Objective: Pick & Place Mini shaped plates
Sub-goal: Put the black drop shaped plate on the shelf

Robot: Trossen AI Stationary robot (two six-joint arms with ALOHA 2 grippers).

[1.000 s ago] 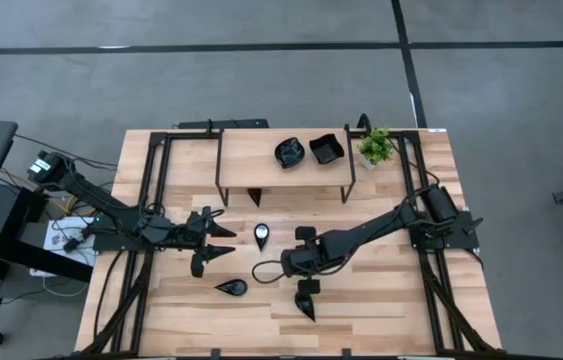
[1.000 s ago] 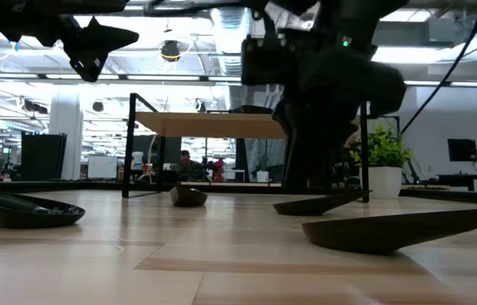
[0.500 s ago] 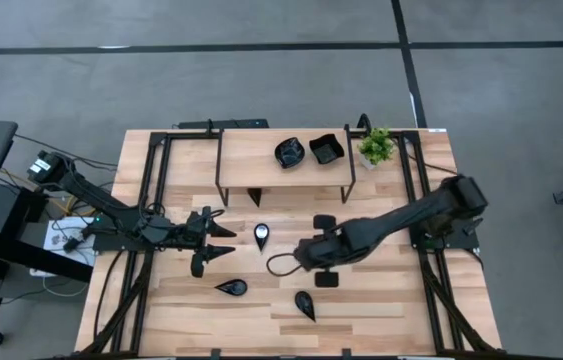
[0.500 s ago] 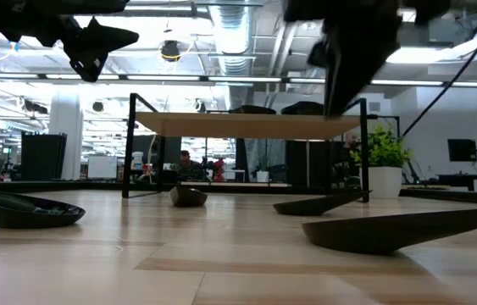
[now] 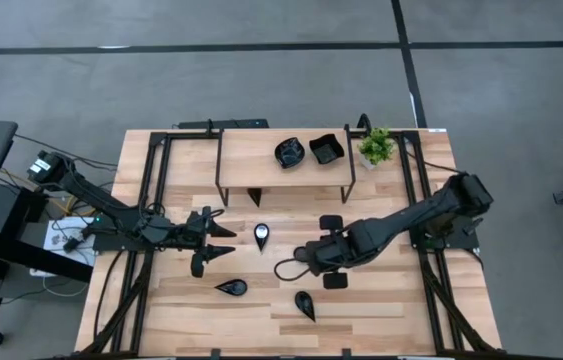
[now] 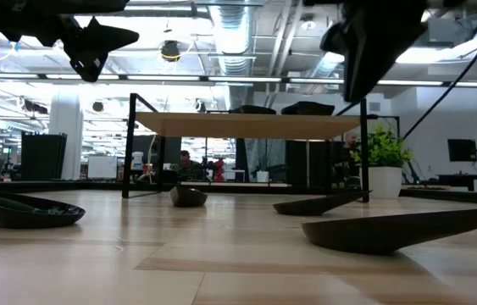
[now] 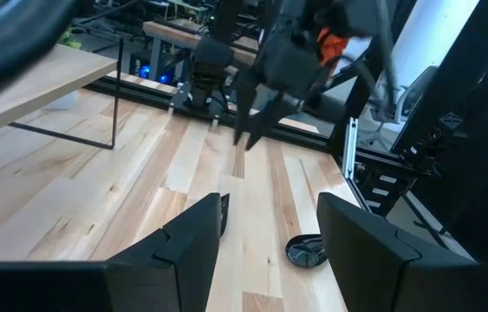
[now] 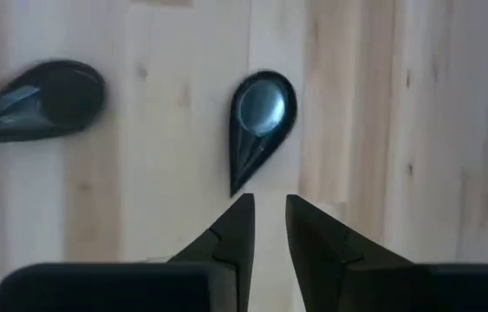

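Three black teardrop mini plates lie flat on the wooden table [image 5: 391,300]: one in the middle [image 5: 262,235], one toward the near left [image 5: 231,287], one near the front edge [image 5: 305,305]. Two more rest on the shelf [image 5: 251,150]: a scalloped one [image 5: 290,152] and a square one [image 5: 326,149]. My right gripper [image 8: 268,217] hangs high over the table's middle and points steeply down. Its fingers stand a narrow gap apart with nothing between them, above bare wood. My left gripper [image 7: 270,234] waits open and level at the left.
A small green potted plant [image 5: 376,147] stands at the shelf's right end. The shelf's thin black legs [image 6: 130,144] rise from the table's far half. Another dark plate [image 5: 255,197] lies under the shelf. Black frame rails run along both table sides.
My right gripper has risen from low over bare wood behind the teardrop plate near the front edge and drawn back toward the far right. That plate has stayed flat on the table. The gap between the fingers looks the same.
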